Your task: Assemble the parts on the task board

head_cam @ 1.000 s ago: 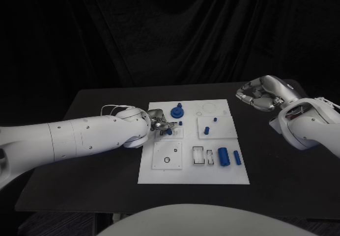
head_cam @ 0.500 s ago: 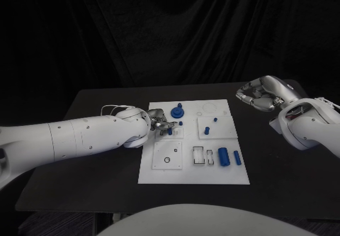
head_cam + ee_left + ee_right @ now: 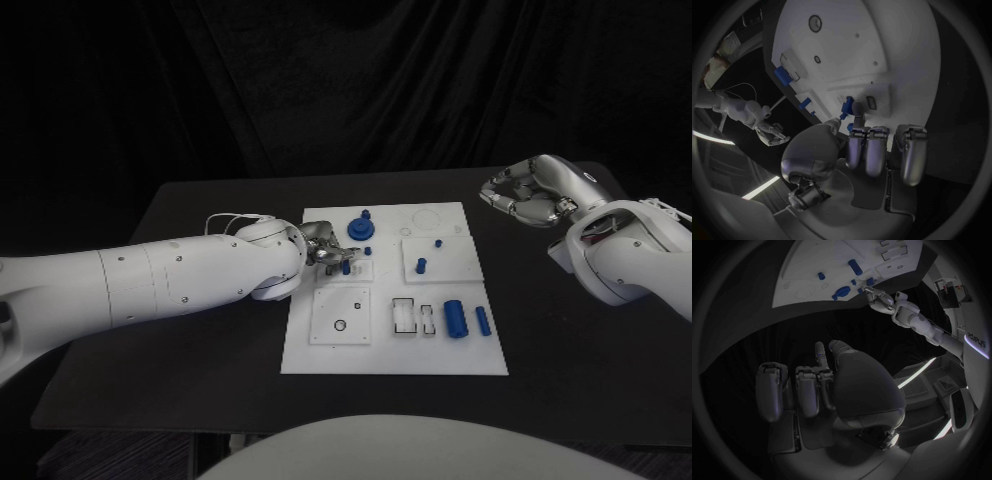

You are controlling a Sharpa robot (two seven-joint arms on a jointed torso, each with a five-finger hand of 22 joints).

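Black table: left robot hand pinches a blue peg, seemingly upright; right robot hand curled, holding nothing

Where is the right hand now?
In the head view, the right hand hangs over bare table off the task board's far right corner, fingers curled, holding nothing.

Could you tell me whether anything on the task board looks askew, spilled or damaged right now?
Nothing stands out. The task board lies flat on the table; two blue cylinders lie side by side at its near right, and the left hand pinches a small blue part over the board. The right hand hangs off to the side, curled.
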